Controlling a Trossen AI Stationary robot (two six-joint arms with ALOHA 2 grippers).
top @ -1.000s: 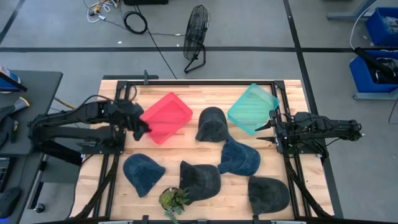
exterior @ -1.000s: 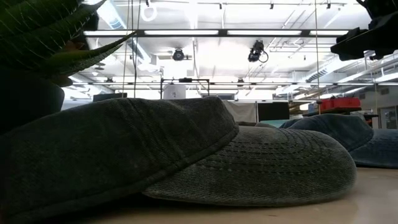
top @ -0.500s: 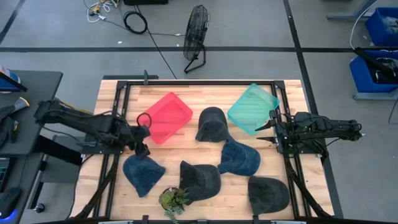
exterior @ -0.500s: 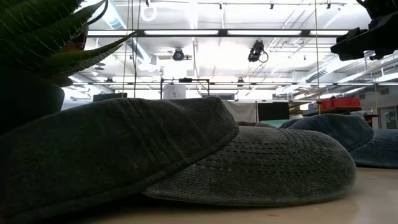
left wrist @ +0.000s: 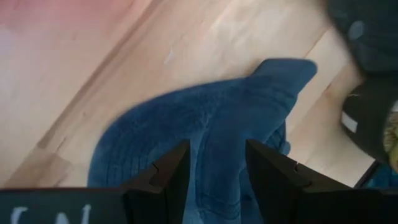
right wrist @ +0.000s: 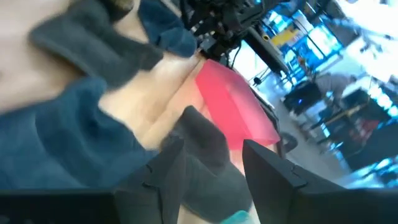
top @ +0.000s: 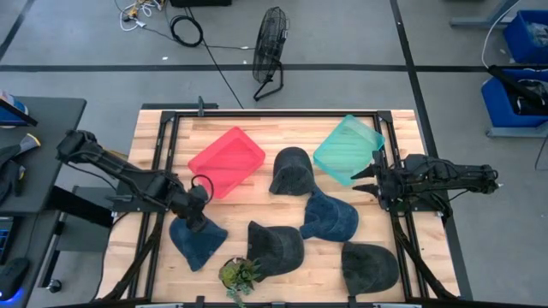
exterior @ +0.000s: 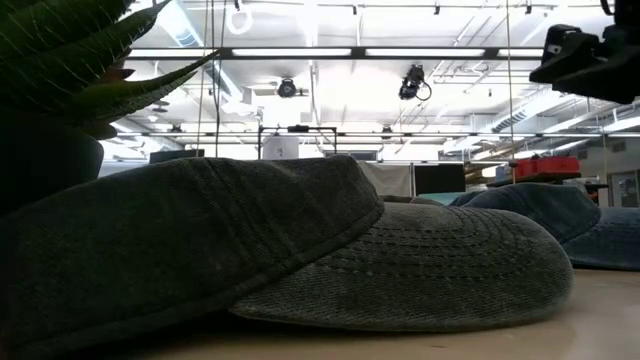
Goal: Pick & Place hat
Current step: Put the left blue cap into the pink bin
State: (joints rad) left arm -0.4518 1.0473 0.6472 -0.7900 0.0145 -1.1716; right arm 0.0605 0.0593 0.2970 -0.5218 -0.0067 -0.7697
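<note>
Left gripper [top: 198, 220] is poised directly over the blue cap [top: 196, 240], which lies at the near-left of the bench [top: 282, 137], just near of the red bin [top: 227, 160]. In the left wrist view the fingers [left wrist: 171, 171] stand parted, straddling a raised fold of the cap [left wrist: 205, 134]; nothing is held, and contact cannot be confirmed. The cap's brim points toward the far side. The left arm is clearly the nearer one. Right gripper [top: 360, 178] waits at the far right beside the teal bin [top: 347, 148], jaws apart and empty. Judgement: a short descent and closure would secure the fold.
</note>
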